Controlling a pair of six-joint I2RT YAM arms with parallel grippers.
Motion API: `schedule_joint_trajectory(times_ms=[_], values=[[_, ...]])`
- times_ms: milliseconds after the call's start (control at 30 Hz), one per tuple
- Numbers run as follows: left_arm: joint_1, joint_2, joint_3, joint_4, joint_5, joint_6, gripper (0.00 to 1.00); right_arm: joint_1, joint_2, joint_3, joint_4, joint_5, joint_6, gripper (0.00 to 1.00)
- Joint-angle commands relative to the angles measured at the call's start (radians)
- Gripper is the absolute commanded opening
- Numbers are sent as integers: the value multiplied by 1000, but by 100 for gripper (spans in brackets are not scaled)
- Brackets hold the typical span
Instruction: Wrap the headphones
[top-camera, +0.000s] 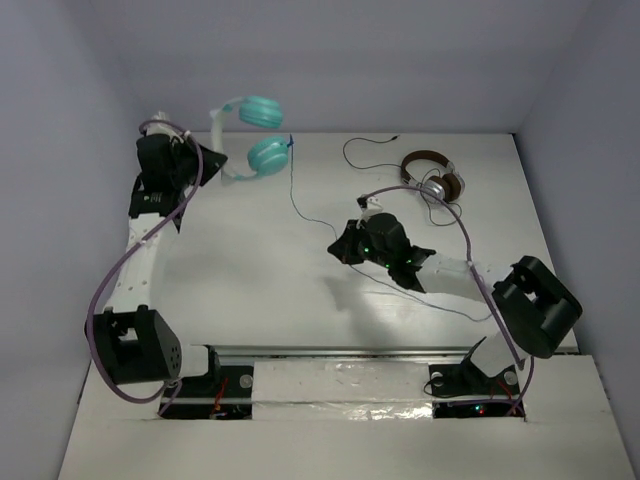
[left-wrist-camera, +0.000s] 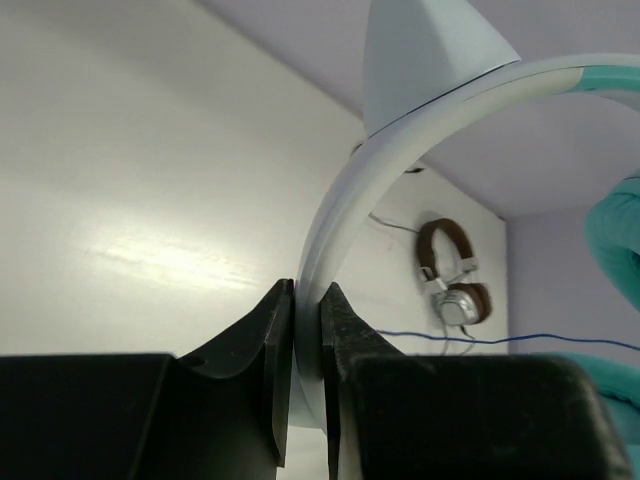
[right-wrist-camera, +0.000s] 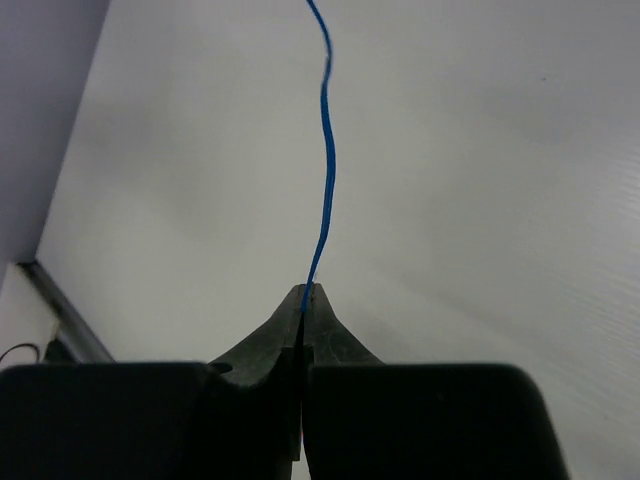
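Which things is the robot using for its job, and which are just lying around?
Job things: teal headphones, held by the left tool; their blue cable, pinched in the right tool.

Lying about: brown headphones, at the back of the table.

The headphones have a smooth, satin plastic headband; the left pincer is matt black plastic.

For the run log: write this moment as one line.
left gripper: shut on headband | right gripper: shut on blue cable | teal headphones: held raised | brown headphones: on table
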Motion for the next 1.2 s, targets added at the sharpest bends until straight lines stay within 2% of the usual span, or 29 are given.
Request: schedule_joint_trajectory(times_ms=[0, 200, 300, 400, 500, 633, 900, 1167], values=[[-39, -116, -118, 166, -111, -43, 0, 84, -21, 134, -308, 231, -79, 0], [-197, -151, -224, 140, -329, 15, 0, 282, 13, 348, -547, 337, -158, 0], [-312, -162, -255, 119, -459, 43, 0, 370, -36, 451, -667, 359, -211, 0], [-402, -173, -330, 140, -512, 50, 0, 401, -92, 510, -754, 359, -254, 0], [-468, -182, -417, 211, -489, 53, 0, 411, -150, 570, -802, 336, -298, 0], [-533, -167, -479, 275, -426, 70, 0, 411, -149, 642, -857, 372, -346, 0], [-551, -159, -527, 306, -265, 93, 0, 400, -109, 697, -914, 539, -389, 0], [-561, -178, -583, 318, -174, 90, 0, 282, -141, 693, -917, 606, -416, 0]])
